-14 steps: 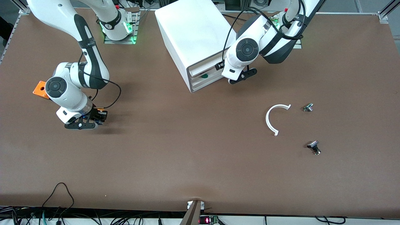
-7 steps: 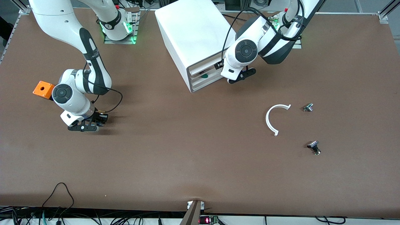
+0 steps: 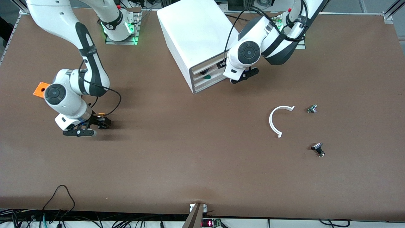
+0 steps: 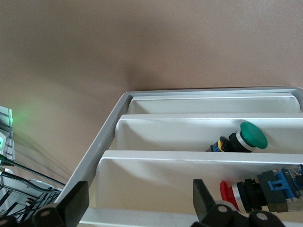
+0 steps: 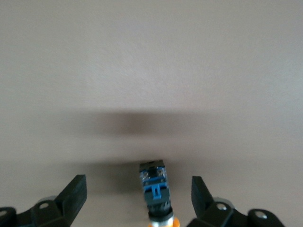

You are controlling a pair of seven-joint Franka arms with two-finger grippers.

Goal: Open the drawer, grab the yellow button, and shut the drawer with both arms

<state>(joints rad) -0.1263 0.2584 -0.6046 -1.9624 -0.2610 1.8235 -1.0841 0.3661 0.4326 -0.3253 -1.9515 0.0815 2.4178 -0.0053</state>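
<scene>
The button [image 3: 101, 115] lies on the table near the right arm's end, orange cap and blue-black body [image 5: 154, 188] showing. My right gripper [image 3: 102, 122] is above the button, open and not touching it [image 5: 138, 201]. The drawer [image 3: 206, 67] is the top one in the white cabinet [image 3: 196, 31] and sticks out only slightly. My left gripper [image 3: 235, 79] is at the cabinet's front beside that drawer, open, its fingers [image 4: 75, 208] wide apart over the drawer fronts [image 4: 199, 165] and holding nothing.
An orange cube [image 3: 40, 89] sits beside the right arm. A white curved strip [image 3: 274, 122] and two small metal parts [image 3: 312, 109] [image 3: 318, 148] lie toward the left arm's end. Lower drawers hold a green-capped button [image 4: 248, 136] and a red-capped one [image 4: 232, 194].
My right gripper has opened and let go of the button, which now rests on the table. The left gripper has moved slightly toward the cabinet and the top drawer has slid further in.
</scene>
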